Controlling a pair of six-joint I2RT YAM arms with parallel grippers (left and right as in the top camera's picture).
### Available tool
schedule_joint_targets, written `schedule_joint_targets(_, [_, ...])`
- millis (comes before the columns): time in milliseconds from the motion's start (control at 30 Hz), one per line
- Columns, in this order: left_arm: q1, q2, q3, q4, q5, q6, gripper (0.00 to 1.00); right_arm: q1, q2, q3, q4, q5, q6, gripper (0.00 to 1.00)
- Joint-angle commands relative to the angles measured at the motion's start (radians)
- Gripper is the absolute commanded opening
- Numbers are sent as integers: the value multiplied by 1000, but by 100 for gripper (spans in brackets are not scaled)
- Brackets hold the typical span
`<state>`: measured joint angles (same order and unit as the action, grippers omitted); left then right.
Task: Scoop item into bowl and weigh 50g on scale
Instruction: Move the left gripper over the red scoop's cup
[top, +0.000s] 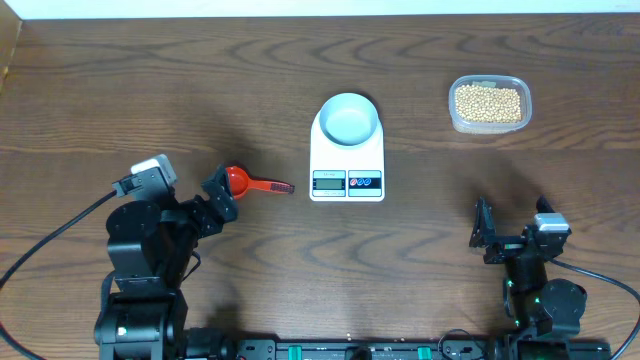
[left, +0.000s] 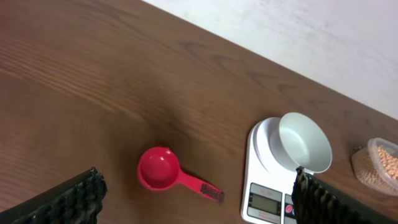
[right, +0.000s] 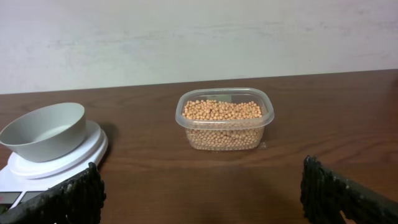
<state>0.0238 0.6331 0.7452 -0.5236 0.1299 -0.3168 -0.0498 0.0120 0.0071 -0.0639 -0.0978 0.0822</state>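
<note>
Tan-yellow beans (top: 488, 101) fill a clear plastic tub (top: 489, 122) at the back right; they also show in the right wrist view (right: 222, 111). The pale bowl (top: 349, 118) stands empty on the white scale (top: 347, 180) at the table's middle; the left wrist view shows the bowl (left: 303, 141) and scale (left: 264, 163) too. A red scoop (top: 240, 181) lies left of the scale, handle pointing right. My left gripper (top: 217, 196) is open and empty, just left of the scoop (left: 158, 168). My right gripper (top: 485, 232) is open and empty at the front right, facing the tub.
The dark wooden table (top: 150, 90) carries only these things. A pale wall (right: 199, 37) rises behind its far edge. Black cables run from the cameras on both grippers.
</note>
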Motion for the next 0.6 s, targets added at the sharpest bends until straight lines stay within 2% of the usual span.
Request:
schedule_joint_targets(0, [-3,5,30,-12,82,-3,98,6,-5,-2,-3,-6,-9,99])
schedule_joint_targets(67, [-3,6,29,-38,136,-3,98,6,-5,-2,-3,-6,-10,99])
schedule_joint_targets(400, [-3,6,29,-44,151,-9,98,6,-5,-2,-3,-5,-9,99])
schedule_joint_targets(567, [-3,8,29,-39,139,-135,98,6,-5,-2,-3,-6,-9,99])
